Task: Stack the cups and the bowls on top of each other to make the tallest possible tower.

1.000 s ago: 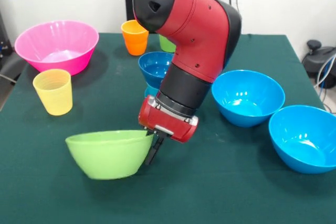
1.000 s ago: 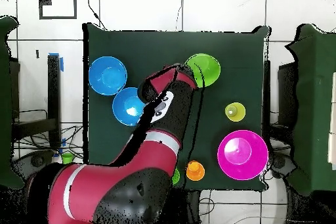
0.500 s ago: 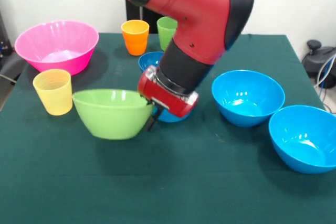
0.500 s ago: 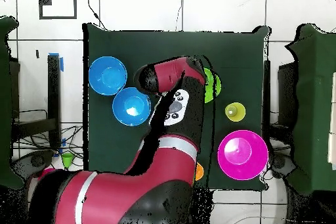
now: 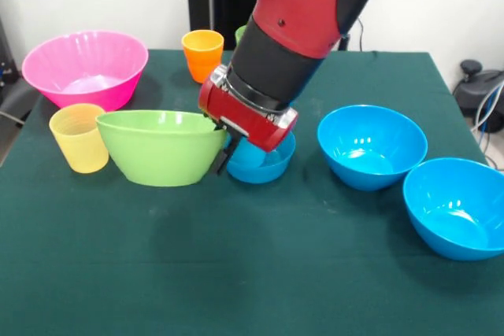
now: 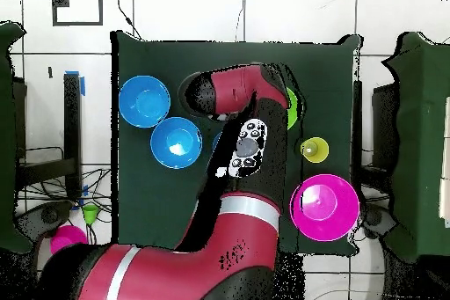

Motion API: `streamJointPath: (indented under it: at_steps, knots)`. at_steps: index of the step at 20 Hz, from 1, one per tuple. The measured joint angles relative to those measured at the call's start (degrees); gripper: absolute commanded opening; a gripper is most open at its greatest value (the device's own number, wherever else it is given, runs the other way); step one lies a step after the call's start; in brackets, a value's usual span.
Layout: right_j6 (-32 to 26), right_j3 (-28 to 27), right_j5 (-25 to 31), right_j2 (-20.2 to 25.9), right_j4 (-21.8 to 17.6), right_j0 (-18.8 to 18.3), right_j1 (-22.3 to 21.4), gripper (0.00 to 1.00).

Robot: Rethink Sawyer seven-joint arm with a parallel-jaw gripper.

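Bowl held beside cup, not touching.

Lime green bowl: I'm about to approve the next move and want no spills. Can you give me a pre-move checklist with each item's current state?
1. Tool clamped on the lime green bowl rim: ok, shut on its right edge.
2. Bowl held level: ok, rim looks roughly horizontal.
3. Bowl clear of the yellow cup: ok, they overlap only in the front view.
4. Pink bowl empty and upright: ok.
5. Small blue bowl free of the tool: cannot tell, it sits right behind it.
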Motion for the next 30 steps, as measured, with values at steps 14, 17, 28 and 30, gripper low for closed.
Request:
streamJointPath:
  at_steps: [14, 17, 28, 30]
  knots:
    - [-0.01, 0.00, 29.67, -0.38, -0.04, 0.82, -6.24, 0.00]
    - [-0.01, 0.02, 36.46, -0.38, -0.05, 0.82, -7.55, 0.00]
    - [-0.01, 0.02, 43.20, 0.11, 0.65, 1.15, -10.98, 0.00]
    - [-0.01, 0.05, 43.19, 0.35, 1.07, 1.15, -10.91, 0.00]
